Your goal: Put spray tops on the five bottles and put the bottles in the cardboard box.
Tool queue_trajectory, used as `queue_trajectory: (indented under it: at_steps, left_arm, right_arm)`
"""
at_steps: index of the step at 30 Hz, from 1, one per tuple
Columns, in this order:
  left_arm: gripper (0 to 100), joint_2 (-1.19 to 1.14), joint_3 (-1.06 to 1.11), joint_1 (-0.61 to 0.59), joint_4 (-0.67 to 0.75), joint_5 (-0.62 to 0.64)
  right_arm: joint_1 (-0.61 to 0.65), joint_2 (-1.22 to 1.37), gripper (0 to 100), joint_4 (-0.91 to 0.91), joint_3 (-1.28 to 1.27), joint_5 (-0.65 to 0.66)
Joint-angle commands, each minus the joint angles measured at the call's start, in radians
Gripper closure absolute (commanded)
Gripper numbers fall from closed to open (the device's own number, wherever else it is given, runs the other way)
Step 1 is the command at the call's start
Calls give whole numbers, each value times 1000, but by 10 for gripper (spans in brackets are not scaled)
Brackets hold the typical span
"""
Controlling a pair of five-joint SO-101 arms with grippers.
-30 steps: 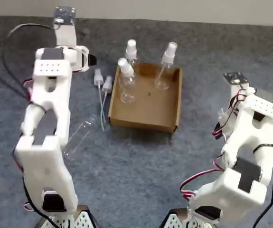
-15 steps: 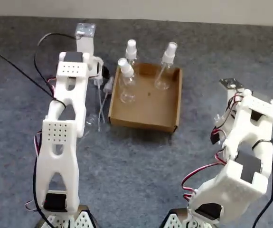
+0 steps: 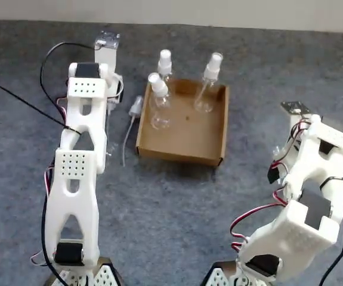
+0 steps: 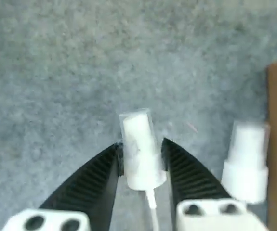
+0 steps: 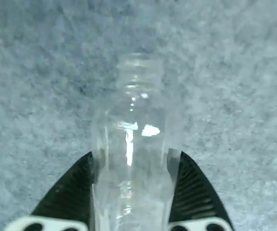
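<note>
Spray top (image 4: 139,161) sat clamped in left gripper (image 4: 140,144), upper left beside cardboard box (image 3: 180,156) | bottle (image 5: 133,130), uncapped neck pointing away, was gripped by right gripper (image 5: 133,155) at right edge, well apart

The high view looks down over the table (image 3: 177,202) from behind both arms. Each wrist view looks closely past its own fingers, left gripper (image 4: 140,144) and right gripper (image 5: 133,155), at the tabletop. High and left wrist views share the cardboard box (image 3: 180,152) edge.

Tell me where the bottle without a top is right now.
The open bottle is held in the right gripper over the grey carpet, out to the right of the cardboard box in the high view.
</note>
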State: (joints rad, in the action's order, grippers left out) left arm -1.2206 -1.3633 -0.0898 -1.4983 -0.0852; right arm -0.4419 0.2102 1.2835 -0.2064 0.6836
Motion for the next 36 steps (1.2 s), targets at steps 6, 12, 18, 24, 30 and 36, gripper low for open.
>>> queue_trajectory:
  at_steps: [6, 12, 18, 24, 30, 36]
  left_arm:
    - [998, 21, -53, -2, -164, -103]
    - [998, 25, -320, 10, -249, -101]
    - [998, 271, -248, 7, -249, -101]
    - [998, 499, -180, 5, -267, -92]
    - [998, 947, 441, 31, -265, -44]
    - [998, 1422, 1053, 113, -238, -51]
  right_arm:
    - [-50, -8, 892, -4, 48, 11]
    - [-54, -13, 875, -4, 50, 12]
    - [-56, -13, 810, -2, 50, 12]
    - [-56, -13, 749, -2, 50, 14]
    - [-59, -50, 744, -2, 51, 14]
    - [-48, -219, 705, -2, 50, 14]
